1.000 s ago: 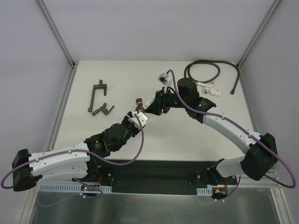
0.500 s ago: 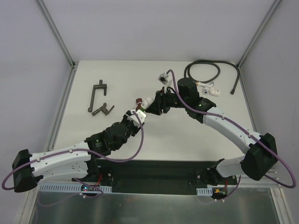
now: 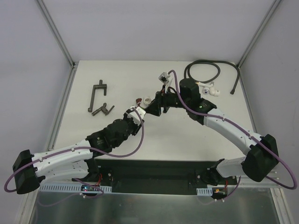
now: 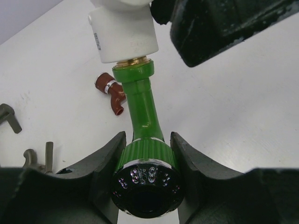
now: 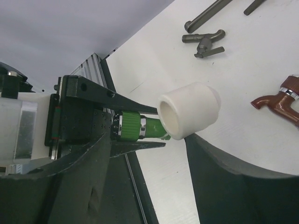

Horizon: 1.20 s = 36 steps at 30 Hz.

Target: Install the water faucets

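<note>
1. The left pincer (image 4: 147,140) is clamping the green faucet (image 4: 140,107) by its ribbed knob end, with a finger pressing on each side of the knob.
2. The green faucet is hanging above the tabletop (image 3: 121,79) near its middle. Its long axis is running straight from the left pincer toward the right pincer (image 3: 152,104), away from the arm bases and slightly to the right in the top view.
3. The knob end is pointing back at the left wrist camera. The threaded end is pointing away and going into one opening of the white elbow fitting (image 5: 189,109) (a brass-coloured ring is showing right at the joint).
4. The right pincer is standing partly open around the fitting and is not squeezing it. The right wrist view is showing a clear gap between one finger and the fitting. The other finger is sitting close beside it, and I cannot tell whether it is touching.
5. The red faucet (image 4: 112,91) is lying on its side on the tabletop, just beside the fitting and on its left in the top view, apart from both pincers. Its spout is pointing roughly back toward the left pincer in the left wrist view, and its round end is pointing away.
6. The dark metal parts (image 3: 98,98) are lying on the left of the tabletop and the black hose (image 3: 202,70) is curling at the far right, both well apart from the faucets.
</note>
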{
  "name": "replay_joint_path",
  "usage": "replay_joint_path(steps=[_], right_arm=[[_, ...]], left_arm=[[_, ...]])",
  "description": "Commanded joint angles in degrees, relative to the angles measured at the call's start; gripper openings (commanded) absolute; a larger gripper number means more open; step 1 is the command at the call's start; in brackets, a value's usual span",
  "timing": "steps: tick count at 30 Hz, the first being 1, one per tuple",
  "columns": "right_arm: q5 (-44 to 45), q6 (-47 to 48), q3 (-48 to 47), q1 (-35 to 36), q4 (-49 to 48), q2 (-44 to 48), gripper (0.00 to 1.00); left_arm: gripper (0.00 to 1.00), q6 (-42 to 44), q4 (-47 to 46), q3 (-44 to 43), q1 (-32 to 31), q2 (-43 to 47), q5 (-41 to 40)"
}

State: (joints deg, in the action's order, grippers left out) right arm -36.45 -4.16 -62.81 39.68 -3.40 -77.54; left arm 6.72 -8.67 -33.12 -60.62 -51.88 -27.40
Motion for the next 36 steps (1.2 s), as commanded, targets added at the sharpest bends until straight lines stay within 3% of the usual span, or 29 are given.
replay_joint_path(steps=[1,5,10,17,21,29,36], right_arm=[[-1.79,-0.31,0.14,0.13,-7.23,1.78,0.68],[-1.87,-0.41,1.19,0.13,-9.17,2.65,0.73],[-1.26,2.58,3.73,0.13,-10.4,6.69,0.81],[1.55,10.04,7.95,-1.53,-9.87,14.16,0.92],[-3.09,12.86,8.75,-3.38,-9.79,14.7,0.99],[-14.96,16.2,8.49,-3.47,-9.87,13.82,0.96],[-20.33,16.56,7.7,-3.38,-9.96,12.15,0.96]], left_arm=[[0.0,-3.11,-1.0,-2.47,0.76,0.37,7.88],[0.0,-5.92,-1.0,-1.42,2.87,2.04,13.5],[0.0,-11.46,-1.18,2.44,10.34,7.57,22.03],[0.0,-13.49,-1.18,5.0,13.6,12.15,29.49],[0.0,-12.88,-1.62,5.26,14.3,14.17,37.14],[0.0,-11.38,-3.99,4.47,14.3,15.67,53.65],[0.0,-10.42,-5.04,2.98,14.3,13.91,59.2]])
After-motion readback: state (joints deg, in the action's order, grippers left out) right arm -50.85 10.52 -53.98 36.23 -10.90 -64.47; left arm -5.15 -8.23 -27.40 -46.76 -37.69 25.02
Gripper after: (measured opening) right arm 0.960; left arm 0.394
